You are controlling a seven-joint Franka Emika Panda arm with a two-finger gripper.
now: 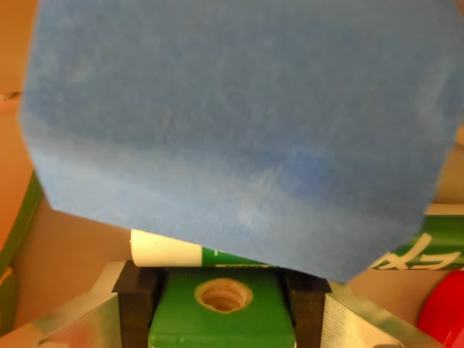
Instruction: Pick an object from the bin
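Observation:
Only the fingers of my gripper [223,284] show, at the bottom edge of the wrist view. Two silver fingers carry black pads [138,308]. Between the pads sits a green block [217,322] with a round threaded hole in its top face. Both pads touch its sides, so the gripper is shut on it. A large blurred blue object [239,123], soft-looking like a sponge or cloth, fills most of the view just beyond the fingertips. Its lower corner overlaps the pad on the wrist view's right. It hides nearly everything behind it.
A white and green marker with lettering [406,254] pokes out from under the blue object. A red item [444,312] sits at the bottom right corner. A green strip [20,217] runs along the left, over a tan bin floor [72,254].

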